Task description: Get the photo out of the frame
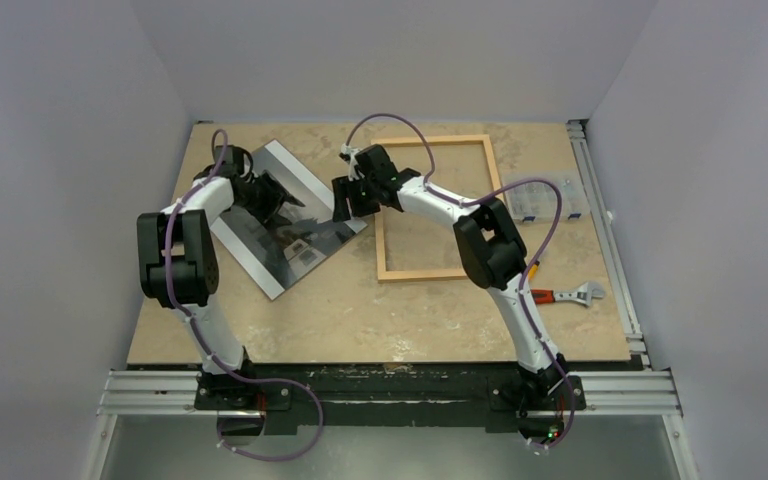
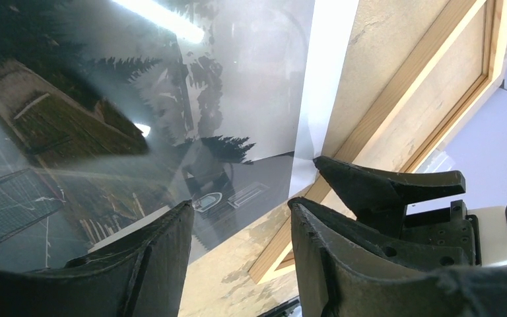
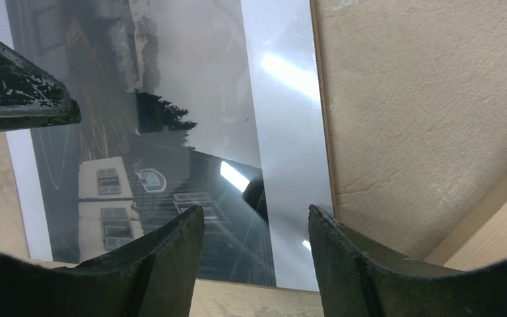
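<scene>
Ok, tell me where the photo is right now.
Top view: the photo lies askew on the left half of the table, outside and just left of the frame.

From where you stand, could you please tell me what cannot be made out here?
Top view: the left claw covers the middle of the dark grey black-and-white photo print; contact unclear.
Top view: the right arm hides part of the thin light-wood rectangular frame's left rail.
Top view: the clear plastic box's contents are too small.
</scene>
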Available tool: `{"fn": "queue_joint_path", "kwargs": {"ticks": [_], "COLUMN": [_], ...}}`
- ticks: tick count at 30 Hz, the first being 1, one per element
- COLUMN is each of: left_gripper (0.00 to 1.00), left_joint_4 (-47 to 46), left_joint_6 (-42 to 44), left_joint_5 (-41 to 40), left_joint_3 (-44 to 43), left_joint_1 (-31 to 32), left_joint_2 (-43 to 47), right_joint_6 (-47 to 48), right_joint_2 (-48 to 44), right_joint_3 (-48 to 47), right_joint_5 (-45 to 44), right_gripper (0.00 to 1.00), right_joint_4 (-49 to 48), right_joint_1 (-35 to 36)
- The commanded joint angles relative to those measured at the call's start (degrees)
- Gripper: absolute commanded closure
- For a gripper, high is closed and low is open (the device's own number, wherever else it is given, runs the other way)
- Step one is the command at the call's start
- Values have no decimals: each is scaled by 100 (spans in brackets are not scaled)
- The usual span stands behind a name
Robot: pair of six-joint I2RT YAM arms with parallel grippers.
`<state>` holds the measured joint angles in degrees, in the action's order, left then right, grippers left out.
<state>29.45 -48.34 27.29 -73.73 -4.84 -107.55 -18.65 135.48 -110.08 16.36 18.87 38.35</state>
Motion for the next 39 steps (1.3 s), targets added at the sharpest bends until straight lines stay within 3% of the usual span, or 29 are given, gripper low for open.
{"fn": "queue_joint_path", "kwargs": {"ticks": [1,7,13,20,31,34,39], "left_gripper": [46,40,39,53,53,51,42], "left_joint_4": [0,258,1140,1466,1367,1336,1366], "left_joint_6": [173,354,1267,1320,1366,1365,1505], "left_joint_5": [134,93,-1020,-887,-1145,-1104,-1155], "left_joint_3": [-268,-416,-971,-1110,-1036,-1039,-1056], "left_joint_1": [10,52,330,361,383,382,431], "left_joint_2": [124,-95,-20,-439,-66,-50,10], "right_joint_6": [43,181,169,106,-56,-141,118], "right_joint_2": [-466,-391,-402,-594,-778,-720,-590], "right_joint_3": [-46,-118,-47,140,423,374,213], "right_joint_5": [-545,-825,-698,-520,-178,-106,-868], "right_gripper": [39,33,31,34,35,35,31], "right_joint_4": [127,439,296,157,-143,-141,185], "right_joint_1": [40,83,120,125,211,216,218]}}
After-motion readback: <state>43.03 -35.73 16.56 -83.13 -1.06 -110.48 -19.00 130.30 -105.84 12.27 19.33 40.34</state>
